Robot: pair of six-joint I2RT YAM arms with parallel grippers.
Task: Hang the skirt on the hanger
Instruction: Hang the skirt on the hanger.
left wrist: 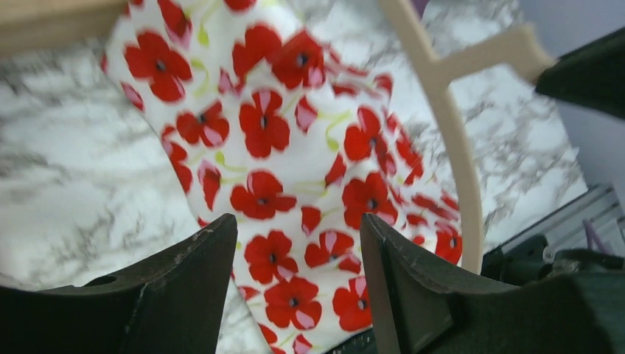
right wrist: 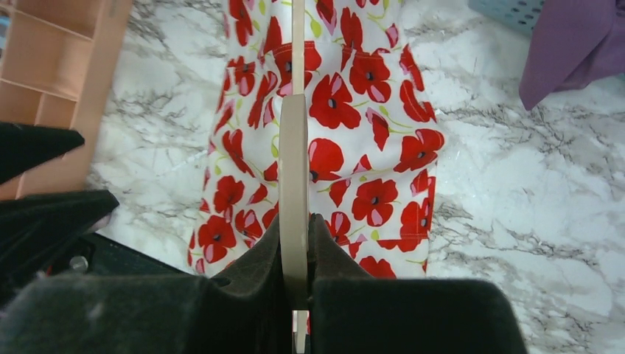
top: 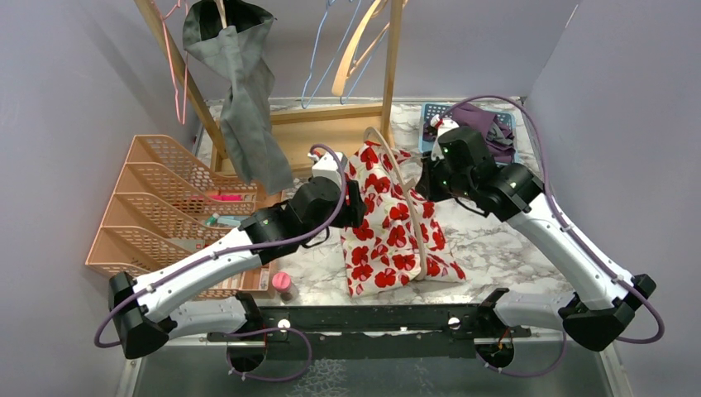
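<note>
The skirt [top: 387,227], white with red poppies, lies rumpled on the marble table between the two arms. A cream hanger [top: 416,240] arcs over it, its lower end near the skirt's hem. My right gripper [right wrist: 295,221] is shut on the hanger [right wrist: 293,147], holding it edge-on above the skirt [right wrist: 354,96]. In the top view the right gripper [top: 426,186] sits at the skirt's right edge. My left gripper [left wrist: 298,225] hovers open over the skirt [left wrist: 280,147], nothing between its fingers, the hanger [left wrist: 449,133] to its right. From above, the left gripper [top: 351,203] is at the skirt's left edge.
An orange slotted rack [top: 157,207] stands at the left. A wooden clothes rail [top: 331,132] at the back carries a grey garment [top: 244,91] and spare hangers [top: 355,45]. A blue basket [top: 430,112] holds purple cloth at the back right. A small pink-capped object [top: 283,284] stands near the front edge.
</note>
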